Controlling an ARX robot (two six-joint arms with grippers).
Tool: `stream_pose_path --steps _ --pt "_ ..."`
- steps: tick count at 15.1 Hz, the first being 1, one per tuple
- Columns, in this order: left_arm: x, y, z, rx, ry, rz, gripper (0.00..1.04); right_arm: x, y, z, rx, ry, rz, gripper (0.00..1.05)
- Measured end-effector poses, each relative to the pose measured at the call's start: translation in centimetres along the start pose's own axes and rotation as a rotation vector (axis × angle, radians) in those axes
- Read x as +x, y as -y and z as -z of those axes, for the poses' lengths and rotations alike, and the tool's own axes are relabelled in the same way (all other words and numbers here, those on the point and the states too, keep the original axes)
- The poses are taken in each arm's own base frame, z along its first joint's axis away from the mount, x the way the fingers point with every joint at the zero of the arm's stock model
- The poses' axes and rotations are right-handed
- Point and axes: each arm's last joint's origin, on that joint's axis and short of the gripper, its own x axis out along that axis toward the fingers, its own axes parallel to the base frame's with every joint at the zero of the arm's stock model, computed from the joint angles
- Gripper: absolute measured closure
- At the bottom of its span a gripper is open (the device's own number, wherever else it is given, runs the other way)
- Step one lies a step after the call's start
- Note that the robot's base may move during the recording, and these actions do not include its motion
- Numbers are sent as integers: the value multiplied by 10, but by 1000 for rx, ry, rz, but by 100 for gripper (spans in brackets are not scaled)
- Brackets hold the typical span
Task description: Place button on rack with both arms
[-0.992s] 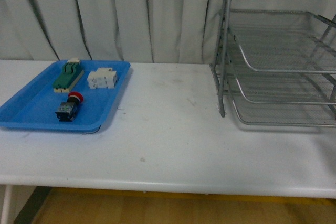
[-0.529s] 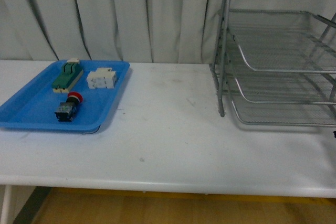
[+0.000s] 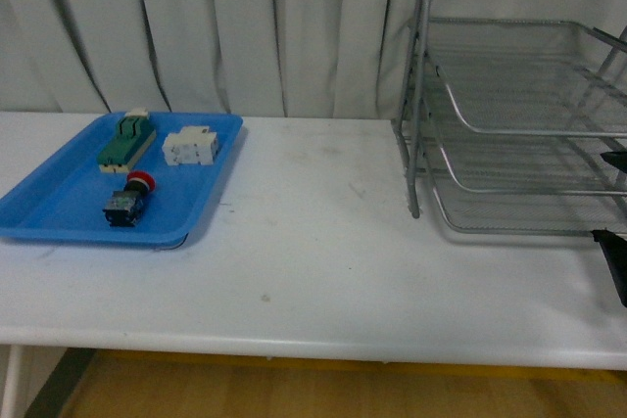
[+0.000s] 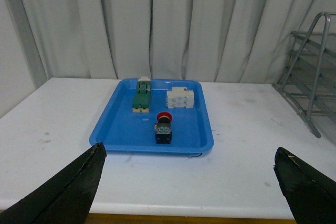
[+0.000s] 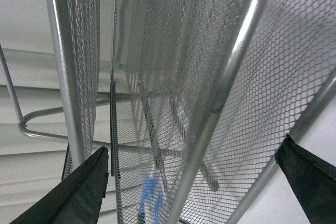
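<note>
The button (image 3: 127,199), red cap on a dark boxy body, lies on its side in the blue tray (image 3: 59,208) at the left of the table; the left wrist view shows the button (image 4: 164,127) too. The silver wire-mesh rack (image 3: 519,115) stands at the right. My left gripper (image 4: 194,182) is open, well back from the tray, with nothing between its fingers. My right gripper (image 5: 191,184) is open close against the rack's mesh (image 5: 178,77). In the front view only two dark fingertips show at the right edge, beside the rack's lower tiers.
In the tray also lie a green-and-cream switch (image 3: 127,141) and a white block (image 3: 191,146). White curtains hang behind the table. The table's front edge (image 3: 294,349) runs across the bottom, with wooden floor below it.
The right gripper has come into the front view at the right edge, next to the rack. The button and tray have not moved.
</note>
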Motion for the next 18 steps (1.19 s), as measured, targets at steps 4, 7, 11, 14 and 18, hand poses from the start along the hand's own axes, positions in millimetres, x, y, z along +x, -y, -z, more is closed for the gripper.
stream_pose_path --steps 4,7,11,14,18 --pt "0 0 0 0 0 0 7 20 -6 3 -39 -15 -47 11" --pt "0 0 0 0 0 0 7 30 -7 1 -63 -3 -65 47" --pt "0 0 0 0 0 0 7 29 0 0 -65 1 -41 93" --pt "0 0 0 0 0 0 7 20 6 -1 53 0 -21 100" --pt "0 0 0 0 0 0 7 -14 11 -1 90 -24 36 101"
